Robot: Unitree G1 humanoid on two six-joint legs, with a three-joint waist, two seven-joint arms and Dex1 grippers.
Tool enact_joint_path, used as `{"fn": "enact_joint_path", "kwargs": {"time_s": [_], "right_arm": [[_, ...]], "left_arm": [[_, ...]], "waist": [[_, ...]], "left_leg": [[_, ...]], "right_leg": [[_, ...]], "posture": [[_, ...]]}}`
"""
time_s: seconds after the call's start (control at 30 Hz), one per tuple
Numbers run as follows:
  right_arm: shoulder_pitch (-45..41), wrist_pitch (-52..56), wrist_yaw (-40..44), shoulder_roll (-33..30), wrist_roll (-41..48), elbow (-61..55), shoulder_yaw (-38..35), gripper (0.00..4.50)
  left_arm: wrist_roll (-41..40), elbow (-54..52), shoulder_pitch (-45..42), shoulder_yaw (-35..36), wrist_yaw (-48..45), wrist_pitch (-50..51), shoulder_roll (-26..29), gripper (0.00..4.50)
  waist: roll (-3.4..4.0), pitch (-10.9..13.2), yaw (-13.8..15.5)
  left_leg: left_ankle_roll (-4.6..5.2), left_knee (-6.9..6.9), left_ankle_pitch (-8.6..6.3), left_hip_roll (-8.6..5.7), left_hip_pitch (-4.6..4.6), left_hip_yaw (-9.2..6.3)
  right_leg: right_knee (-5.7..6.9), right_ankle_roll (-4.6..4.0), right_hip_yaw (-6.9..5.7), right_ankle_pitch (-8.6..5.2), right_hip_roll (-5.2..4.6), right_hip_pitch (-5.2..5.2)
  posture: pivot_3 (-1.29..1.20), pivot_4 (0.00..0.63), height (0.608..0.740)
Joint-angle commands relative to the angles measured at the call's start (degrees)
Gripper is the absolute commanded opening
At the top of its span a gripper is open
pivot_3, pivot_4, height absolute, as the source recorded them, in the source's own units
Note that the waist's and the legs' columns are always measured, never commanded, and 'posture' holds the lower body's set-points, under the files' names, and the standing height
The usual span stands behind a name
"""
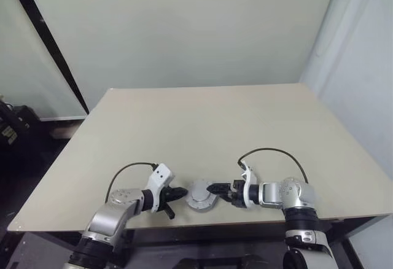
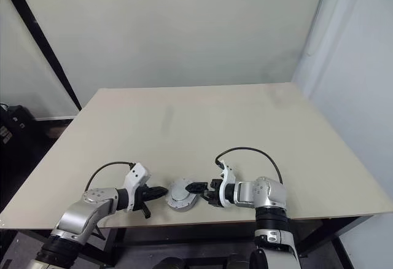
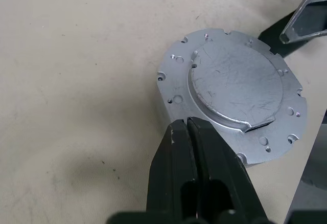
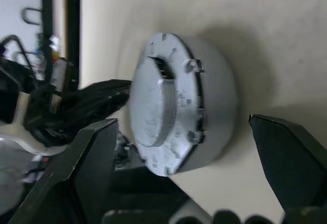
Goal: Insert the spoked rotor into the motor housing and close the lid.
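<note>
Item: motor housing [image 1: 201, 196], round squat silver-grey body, standing on the beige table [image 1: 202, 128] close to the near edge, roughly midway between the two arms. Serves as the landmark for all entries below.

Item: lid [image 3: 236, 84], flat grey disc with a scratched raised centre and small holes around its notched rim. Sits on top of the motor housing, covering it, flush all round as far as the left wrist view shows. Windings and spoked rotor cannot be seen under it.

Item: left gripper [image 1: 178, 193], black fingers pressed together with no gap. Position: just to the left of the motor housing, tips pointing at its side wall. In the left wrist view the tips [image 3: 185, 132] lie at the housing's rim; whether they touch it cannot be told. Holds nothing.

Item: right gripper [image 4: 184, 127], fingers spread wide. Position: just to the right of the motor housing, pointing toward it. In the right wrist view the two black fingers [image 4: 89, 157] stand apart on either side of the housing, with table showing between each finger and the housing wall; no contact, nothing held.

Item: table, plain beige top, the motor housing with its lid the one loose object on it
</note>
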Motion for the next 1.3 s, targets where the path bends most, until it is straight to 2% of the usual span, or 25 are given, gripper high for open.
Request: {"fn": "enact_joint_path", "kwargs": {"time_s": [0.03,0.27,0.3,0.37,0.53,0.63,0.9,1.07,1.17,1.3], "right_arm": [[-1.37,-0.32,-0.45,1.24,2.45,-0.12,-0.84,4.46],[-0.92,-0.09,-1.7,2.87,3.43,0.6,-2.22,4.46],[-0.94,-0.14,-1.86,2.91,3.5,0.83,-2.55,4.29],[-0.84,0.07,-2.09,2.97,3.78,1.19,-3.38,3.89],[-0.11,1.02,-1.99,3.12,4.12,0.99,-3.64,2.13],[0.52,1.37,-2.05,3.24,4.24,0.8,-3.24,1.25],[2.38,1.66,-2.72,3.46,4.92,-0.03,-1.34,1.22],[2.74,1.61,-3.09,3.38,5.28,-0.23,-1.01,1.22],[2.87,1.62,-3.21,3.42,5.45,-0.36,-0.97,1.22],[2.9,1.48,-3.2,3.6,5.96,-0.38,-1.18,1.22]], "left_arm": [[0.57,-0.73,0.43,-1.03,-0.05,0.72,0.34,0.0],[0.53,-0.87,0.42,-0.98,0.05,0.79,0.46,0.0],[0.55,-0.85,0.36,-0.98,0.05,0.82,0.44,0.0],[0.58,-0.82,0.23,-0.99,0.07,0.87,0.41,0.0],[0.69,-0.7,0.0,-1.07,0.01,0.94,0.32,0.0],[0.84,-0.63,-0.11,-1.06,-0.12,0.94,0.25,0.0],[0.86,-0.71,-0.24,-0.83,-0.23,1.32,0.06,0.0],[-0.68,-0.37,-1.11,1.29,1.12,4.98,-0.82,0.0],[-2.71,-0.62,-1.48,3.31,0.27,7.2,-0.36,0.59],[-7.43,0.47,-2.55,10.57,1.77,9.06,-1.36,1.97]], "waist": [[0.03,0.0,-0.15],[0.06,0.01,-0.7],[0.07,0.01,-0.7],[0.08,0.02,-0.7],[0.09,0.03,-0.71],[0.16,0.01,-0.72],[0.36,0.02,-0.76],[0.39,0.02,-0.76],[0.39,0.02,-0.8],[0.36,0.03,-0.97]], "left_leg": [[0.0,0.0,0.0,0.0,0.0,0.0],[0.0,0.0,0.0,0.0,-0.01,-0.01],[0.0,0.0,0.0,0.0,0.0,-0.01],[0.0,0.0,0.0,0.0,-0.01,-0.01],[0.0,-0.04,0.0,0.0,-0.03,-0.01],[0.0,-0.12,0.0,0.01,-0.01,-0.01],[0.0,-0.18,0.0,0.05,0.02,0.02],[-0.01,-0.18,0.0,0.1,0.03,0.03],[-0.01,-0.18,0.0,0.11,0.03,0.03],[0.0,-0.18,0.0,0.19,-0.01,0.05]], "right_leg": [[0.0,0.0,0.0,0.0,0.0,0.0],[0.0,0.0,0.0,0.0,0.0,0.0],[0.0,-0.01,0.0,0.0,0.0,-0.01],[0.0,-0.04,0.0,-0.02,0.0,-0.01],[0.0,-0.04,0.0,-0.02,0.0,-0.05],[0.0,-0.04,0.0,-0.02,0.0,-0.07],[0.0,-0.05,0.0,-0.03,0.0,-0.09],[0.0,-0.08,-0.02,-0.05,0.03,-0.09],[-0.01,-0.07,-0.02,-0.05,0.04,-0.1],[0.0,-0.08,-0.03,-0.05,0.09,-0.14]], "posture": [[0.0,0.0,0.74],[0.0,0.0,0.74],[0.0,0.0,0.74],[0.0,0.0,0.74],[0.0,0.0,0.74],[0.0,0.0,0.74],[0.0,0.0,0.74],[0.0,0.0,0.74],[0.0,0.0,0.74],[0.0,0.0,0.74]]}}
